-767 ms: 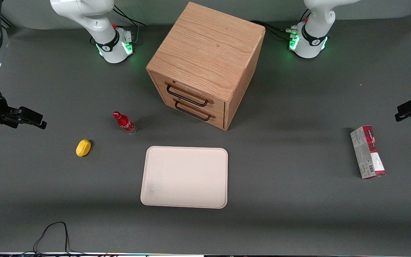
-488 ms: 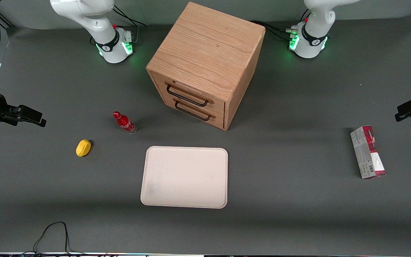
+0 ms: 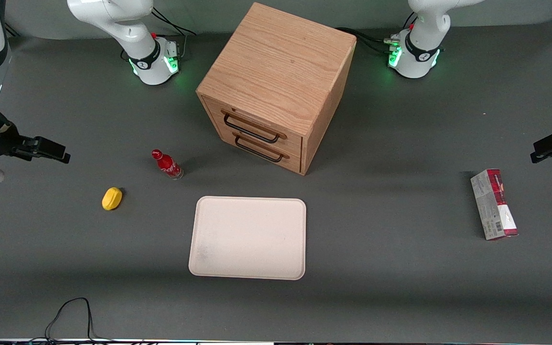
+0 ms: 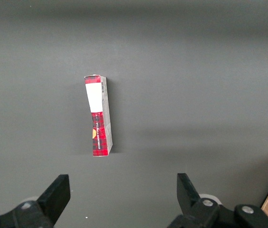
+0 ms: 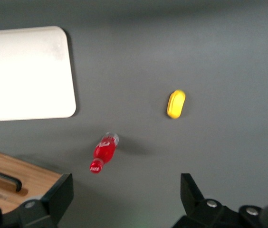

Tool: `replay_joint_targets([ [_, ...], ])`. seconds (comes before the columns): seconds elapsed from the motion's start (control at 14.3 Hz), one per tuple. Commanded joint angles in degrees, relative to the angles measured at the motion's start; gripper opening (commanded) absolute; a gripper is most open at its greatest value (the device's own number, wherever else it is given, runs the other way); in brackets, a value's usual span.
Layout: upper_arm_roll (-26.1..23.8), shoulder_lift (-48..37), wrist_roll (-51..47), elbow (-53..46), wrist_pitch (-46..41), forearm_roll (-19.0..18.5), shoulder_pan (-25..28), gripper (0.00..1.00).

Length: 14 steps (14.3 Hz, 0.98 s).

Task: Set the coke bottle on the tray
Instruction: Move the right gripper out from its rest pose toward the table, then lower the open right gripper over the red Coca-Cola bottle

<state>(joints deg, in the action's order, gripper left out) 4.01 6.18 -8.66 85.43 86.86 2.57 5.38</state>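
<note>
Bottle (image 3: 166,164) stands on the worktop (image 3: 400,268), leaning slightly, red cap up, well inside the edges and toward the working arm's end. It sits just farther from the front camera than the tray's (image 3: 247,237) nearest corner, apart from it, not touching. The tray lies flat near the middle of the worktop, nothing on it. A cabinet (image 3: 276,86) with two drawers stands farther from the camera than the tray, its drawer fronts shut; the bottle is near the foot of those fronts. A lemon (image 3: 112,198) lies nearer the working arm's edge than the bottle, well apart from both bottle and tray. A box (image 3: 493,203) lies toward the parked arm's end.

The claw (image 3: 51,152) hangs above the worktop at the working arm's edge, well apart from the bottle, holding nothing. In the wrist view its fingers (image 5: 58,197) stand wide, with the bottle (image 5: 104,151), lemon (image 5: 176,104) and a tray (image 5: 24,73) corner below.
</note>
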Motion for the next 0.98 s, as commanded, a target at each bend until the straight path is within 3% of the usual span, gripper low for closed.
replay_joint_targets([
  [0.0, -0.06, -4.41, -7.93, 3.77, -1.17, -0.28, 5.93, 1.00],
  [0.21, -0.06, -11.25, -11.64, 12.18, -0.56, -0.28, 9.90, 1.00],
  [0.42, -0.06, -20.14, -11.56, 23.44, 3.92, -0.28, 10.62, 1.00],
  [0.7, -0.06, -20.95, -10.86, 29.42, 8.21, -0.37, 11.84, 1.00],
  [0.91, -0.06, -20.42, -10.51, 37.86, 19.01, -0.46, 12.81, 1.00],
])
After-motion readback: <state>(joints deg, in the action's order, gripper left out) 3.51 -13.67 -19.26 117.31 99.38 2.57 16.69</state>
